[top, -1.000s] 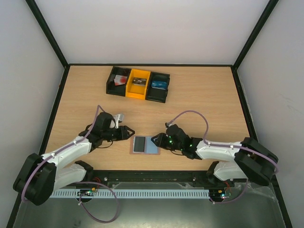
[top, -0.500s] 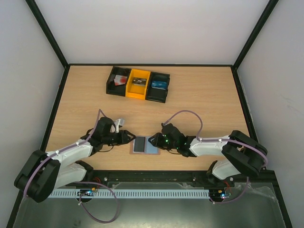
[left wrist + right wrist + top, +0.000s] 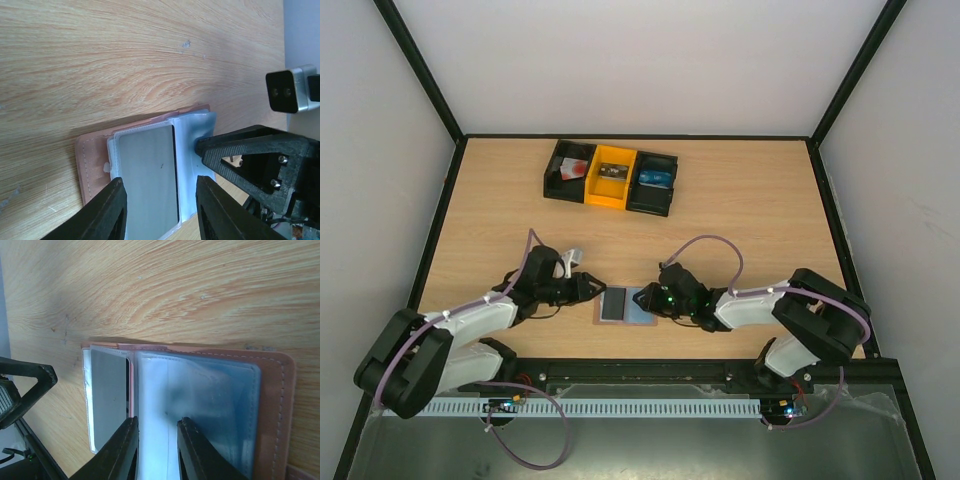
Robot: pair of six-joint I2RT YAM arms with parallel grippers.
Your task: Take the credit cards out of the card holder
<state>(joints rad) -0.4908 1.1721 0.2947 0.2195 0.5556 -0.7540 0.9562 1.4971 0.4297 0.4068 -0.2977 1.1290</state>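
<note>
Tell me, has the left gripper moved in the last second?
Yes. The left gripper shifted slightly downward in the top view, closer to the card holder's left rim; the holder stayed put.

Pinkish-brown around the wallet (image 3: 274, 405) rim, pale grey-blue over its pockets, dark grey on the card (image 3: 150, 175) inside one. Runs light tan with wavy wood grain across the table (image 3: 125, 60). Black, orange, black along the bins (image 3: 610, 177).

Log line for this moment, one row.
stage: pre-grasp | card holder: open flat on table | left gripper: open, at holder's left edge | right gripper: open, over right pocket | held: nothing
</note>
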